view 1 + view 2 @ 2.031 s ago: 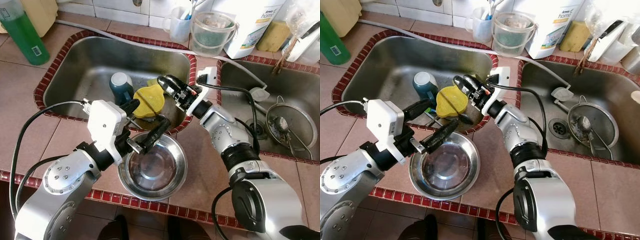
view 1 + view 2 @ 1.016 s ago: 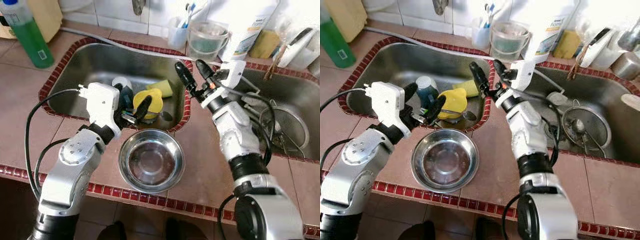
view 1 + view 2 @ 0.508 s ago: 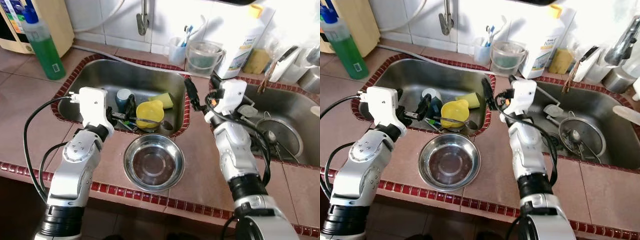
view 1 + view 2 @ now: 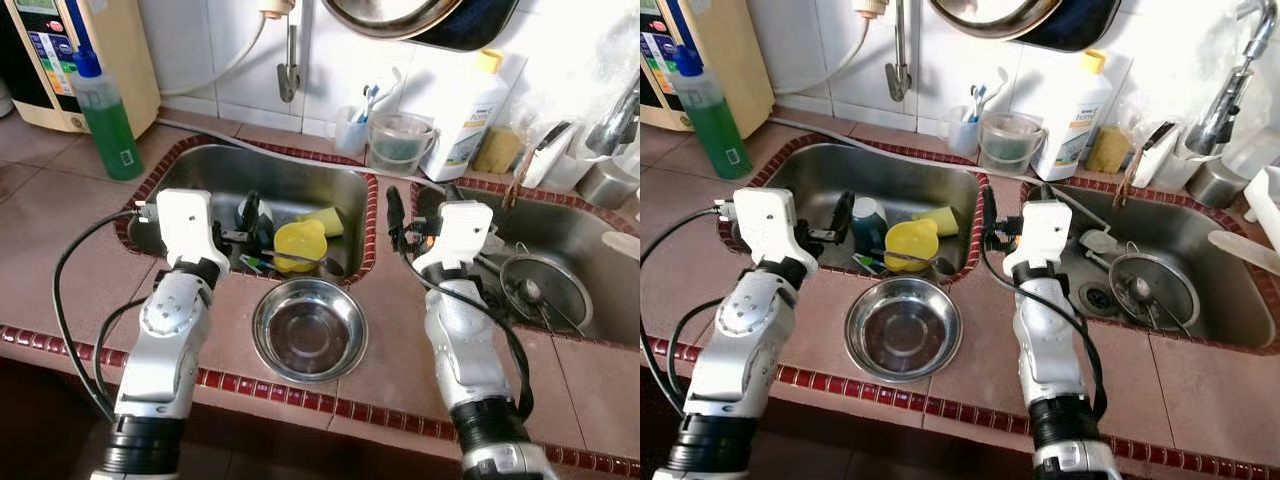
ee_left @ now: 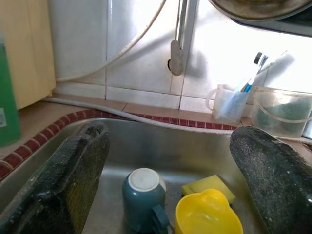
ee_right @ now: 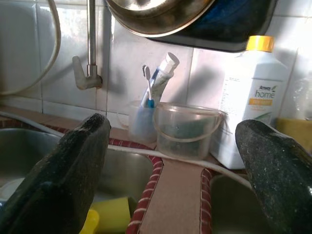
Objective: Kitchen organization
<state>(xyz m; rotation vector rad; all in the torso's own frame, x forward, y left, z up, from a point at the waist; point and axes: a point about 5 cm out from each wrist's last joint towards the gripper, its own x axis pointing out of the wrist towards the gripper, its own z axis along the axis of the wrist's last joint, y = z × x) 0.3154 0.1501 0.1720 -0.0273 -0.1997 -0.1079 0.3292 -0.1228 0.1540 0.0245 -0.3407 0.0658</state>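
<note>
Both empty: left gripper (image 4: 243,222) spread over sink (image 4: 200,175), right gripper (image 4: 395,222) spread above table (image 4: 390,330). Bowl (image 4: 309,330) upright on table, likely staged for sorting.

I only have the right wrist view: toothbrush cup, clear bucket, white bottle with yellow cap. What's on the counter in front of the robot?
Observer: A round stainless steel bowl sits upright on the tiled counter, just in front of the left sink basin.
Operator: Anything in that basin?
Observer: A yellow plastic cup, a teal mug standing upside down, and a yellow sponge behind them.
Operator: Where's the left gripper?
Observer: The left gripper hangs open over the near-left part of that basin, holding nothing.
Operator: And mine?
Observer: The right gripper is open over the divider between the two basins; a metal strainer lies in the right one.
</note>
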